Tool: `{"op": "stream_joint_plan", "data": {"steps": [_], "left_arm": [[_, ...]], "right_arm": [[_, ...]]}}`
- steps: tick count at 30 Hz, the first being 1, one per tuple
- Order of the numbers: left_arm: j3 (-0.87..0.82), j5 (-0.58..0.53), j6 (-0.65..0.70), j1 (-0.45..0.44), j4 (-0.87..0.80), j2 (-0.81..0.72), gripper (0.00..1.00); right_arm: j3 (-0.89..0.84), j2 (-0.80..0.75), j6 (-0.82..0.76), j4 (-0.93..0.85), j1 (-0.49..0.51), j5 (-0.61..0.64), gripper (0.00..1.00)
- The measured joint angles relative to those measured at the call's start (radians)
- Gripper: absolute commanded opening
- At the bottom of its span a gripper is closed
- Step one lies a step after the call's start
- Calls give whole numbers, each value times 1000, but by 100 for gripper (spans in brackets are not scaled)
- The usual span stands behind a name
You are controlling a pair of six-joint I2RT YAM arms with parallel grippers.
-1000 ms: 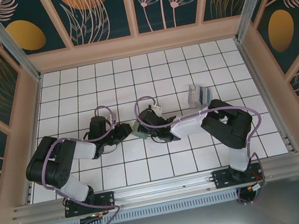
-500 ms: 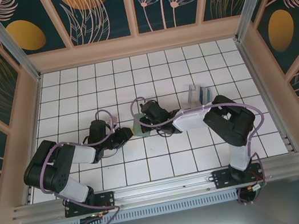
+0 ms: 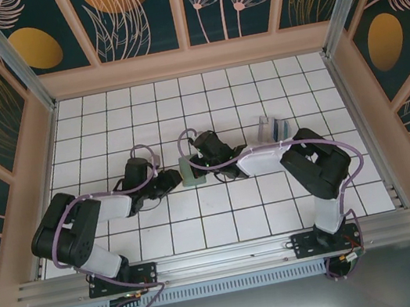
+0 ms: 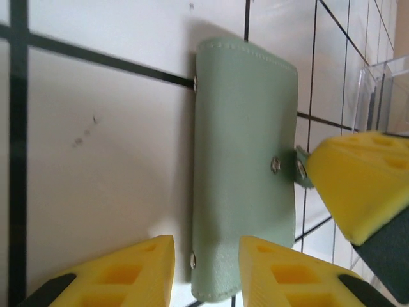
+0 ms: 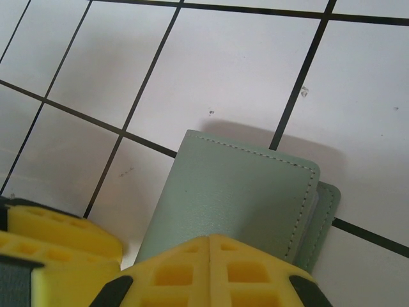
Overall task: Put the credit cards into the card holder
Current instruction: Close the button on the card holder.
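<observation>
Position of the card holder (image 3: 191, 171) decides the coming move. It lies folded shut and flat near the middle of the tiled table (image 3: 104, 123). In the overhead view its long axis runs roughly from 12 to 6 o'clock. The left gripper (image 3: 175, 179) sits just beside it at about 8 o'clock, and the right gripper (image 3: 202, 163) reaches it from about 2 o'clock. The two are about equally near, one on each long side.

In the left wrist view the left gripper (image 4: 206, 272) has its fingers partly apart and grips nothing. The near end of the card holder lies at the gap, with its long axis pointing away toward 12 o'clock. The right gripper has its pads pressed together. Its tip meets the long edge at 3 o'clock, right by the snap (image 4: 275, 165). Whether it pinches the small tab (image 4: 300, 174) there, I cannot tell.

The credit cards (image 3: 281, 127) stand in a clear tray (image 3: 265, 125), well apart from the card holder at 2 o'clock and nearer the right arm. The card holder probably has to be opened first. That would mean lifting the snap side while the left gripper steadies the opposite edge.
</observation>
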Motion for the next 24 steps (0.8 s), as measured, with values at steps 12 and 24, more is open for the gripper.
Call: {"op": "stream_joint_plan", "data": {"steps": [12,24], "left_arm": [[13,-3,7,2,-6,20,32],[23,18,4,8,10,43,30]], "right_arm": [[28,47,28,-3,-2,-4,0],[30,51,63,2,-5,-21,0]]}}
